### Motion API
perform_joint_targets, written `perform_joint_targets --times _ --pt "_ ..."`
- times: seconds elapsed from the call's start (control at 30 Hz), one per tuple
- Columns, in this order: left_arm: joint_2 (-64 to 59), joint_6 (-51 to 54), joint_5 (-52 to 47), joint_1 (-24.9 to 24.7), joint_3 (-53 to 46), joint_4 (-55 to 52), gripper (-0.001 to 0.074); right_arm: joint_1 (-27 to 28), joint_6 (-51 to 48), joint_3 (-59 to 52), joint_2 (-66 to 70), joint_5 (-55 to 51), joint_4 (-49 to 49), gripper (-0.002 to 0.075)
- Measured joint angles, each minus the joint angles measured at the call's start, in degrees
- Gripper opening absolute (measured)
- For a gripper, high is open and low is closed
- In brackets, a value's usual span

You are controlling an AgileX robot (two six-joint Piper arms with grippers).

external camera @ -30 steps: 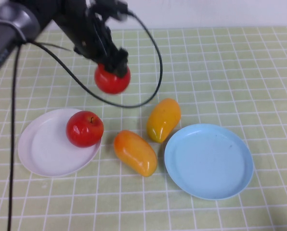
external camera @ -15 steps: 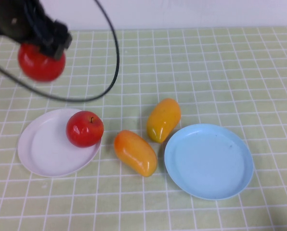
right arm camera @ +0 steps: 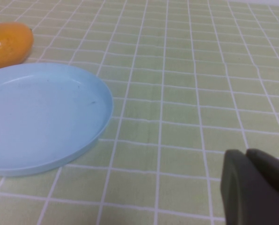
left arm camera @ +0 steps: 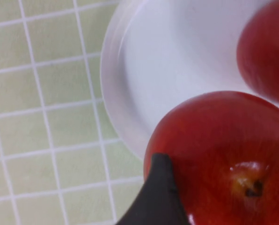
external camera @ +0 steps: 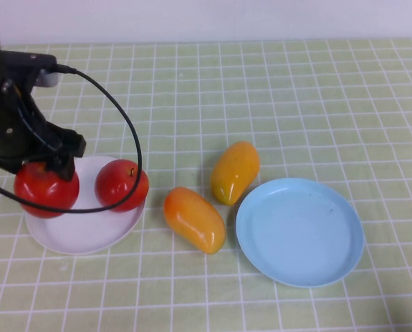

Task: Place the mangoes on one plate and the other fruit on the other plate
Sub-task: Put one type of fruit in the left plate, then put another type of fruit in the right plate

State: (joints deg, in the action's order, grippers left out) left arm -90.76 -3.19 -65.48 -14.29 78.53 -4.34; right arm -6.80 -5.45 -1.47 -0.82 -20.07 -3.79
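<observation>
My left gripper (external camera: 43, 176) is shut on a red apple (external camera: 45, 188) and holds it over the left rim of the white plate (external camera: 88, 232). The wrist view shows that apple (left arm camera: 223, 154) close up above the white plate (left arm camera: 177, 70). A second red apple (external camera: 122, 185) rests on the plate's right side. Two mangoes lie on the cloth between the plates: an orange one (external camera: 194, 219) and a yellower one (external camera: 234, 171). The light blue plate (external camera: 299, 232) holds nothing. My right gripper (right arm camera: 252, 187) is shut, beside the blue plate (right arm camera: 41, 117).
A black cable (external camera: 126, 131) loops from the left arm over the white plate. The table wears a green checked cloth (external camera: 316, 97). A mango end (right arm camera: 8, 44) shows beyond the blue plate in the right wrist view.
The left gripper carried the apple from the table's back toward the front and to the left, bringing it over the white plate's left rim. Mangoes, plates and the other apple stayed put.
</observation>
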Motion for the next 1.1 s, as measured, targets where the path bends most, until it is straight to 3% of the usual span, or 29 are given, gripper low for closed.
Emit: perform_joint_targets --times 0.4,0.6,1.0,1.07,1.1 --pt "-7.79 3.64 5.67 1.78 -0.13 2.88 0.0536 0.00 0.00 0.00 0.00 0.00 0.00 -0.0016" --pt "-8.19 5.49 6.11 1.78 -0.33 3.86 0.0666 0.00 0.00 0.00 0.00 0.00 0.00 -0.0016" --pt "0.71 5.66 4.09 1.78 -0.37 3.63 0.0666 0.00 0.00 0.00 0.00 0.00 0.00 -0.0016" --pt "4.29 5.52 2.99 1.78 -0.37 3.63 0.0636 0.00 0.00 0.00 0.00 0.00 0.00 -0.0016" --pt "6.50 5.52 2.25 1.78 -0.37 3.63 0.0584 0.00 0.00 0.00 0.00 0.00 0.00 -0.0016"
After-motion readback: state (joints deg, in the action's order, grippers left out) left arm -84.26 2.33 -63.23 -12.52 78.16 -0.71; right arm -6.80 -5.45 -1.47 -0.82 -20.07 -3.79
